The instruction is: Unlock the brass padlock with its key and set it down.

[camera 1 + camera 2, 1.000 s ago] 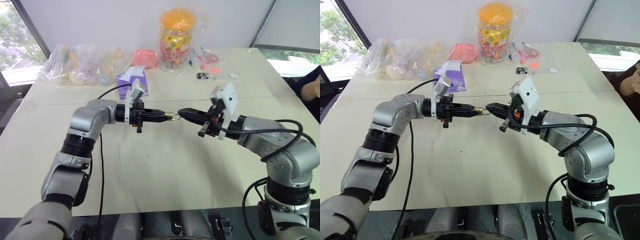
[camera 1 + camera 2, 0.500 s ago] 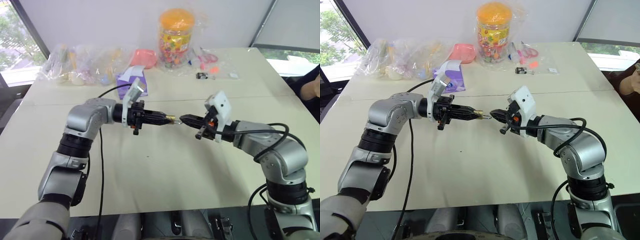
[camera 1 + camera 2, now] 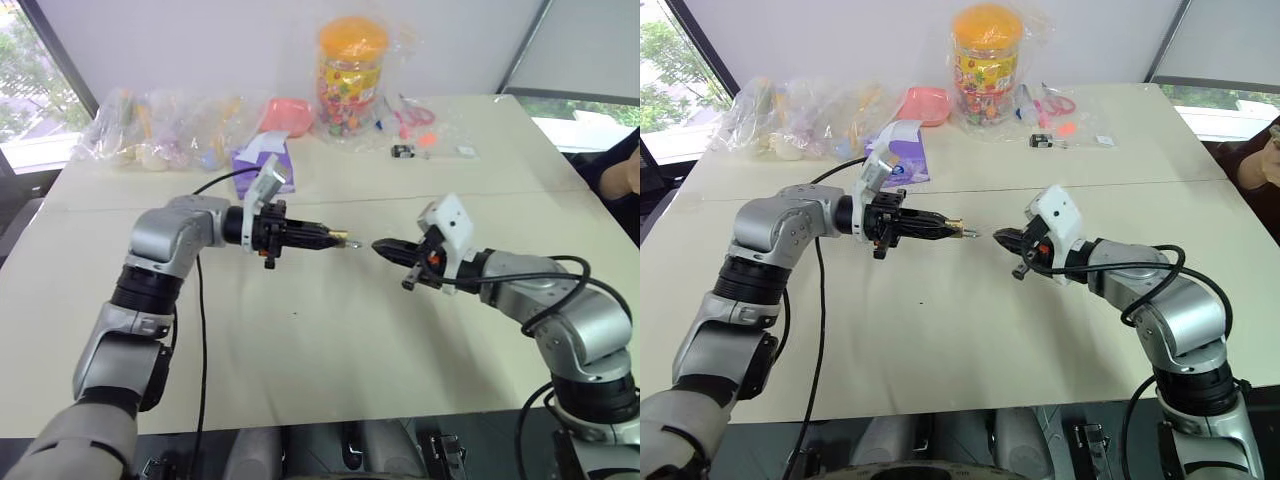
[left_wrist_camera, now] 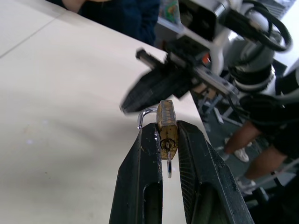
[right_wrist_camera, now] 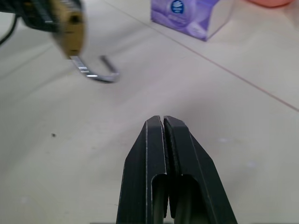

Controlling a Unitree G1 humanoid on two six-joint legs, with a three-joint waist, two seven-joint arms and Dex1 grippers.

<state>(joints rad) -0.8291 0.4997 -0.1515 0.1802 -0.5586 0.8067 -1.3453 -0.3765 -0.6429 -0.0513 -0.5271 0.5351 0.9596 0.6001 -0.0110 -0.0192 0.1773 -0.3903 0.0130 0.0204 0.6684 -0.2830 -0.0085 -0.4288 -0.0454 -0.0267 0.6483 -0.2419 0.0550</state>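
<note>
Two grippers face each other above the pale table (image 3: 300, 350), with a clear gap of air between their tips. The left gripper (image 4: 166, 140) is clamped on the brass padlock (image 4: 167, 126), whose gold body sits pinched between the two black fingers (image 4: 145, 172) right at their tips. The silvery shackle (image 4: 145, 114) juts out just past the fingertips; one leg hangs free of the body, so the loop stands sprung open. A small key (image 4: 168, 163) sticks out of the padlock's other end, lying back in the slot between the fingers, with its ring behind it.

The right gripper (image 5: 163, 122) has its jaws pressed together with nothing between them. Ahead of its tips and off to one side, well apart, the padlock hangs with its open shackle pointing toward them. Beyond both sets of jaws, on the far part of the table, stand a purple tissue box (image 3: 902, 160) and a candy jar (image 3: 987, 65).
</note>
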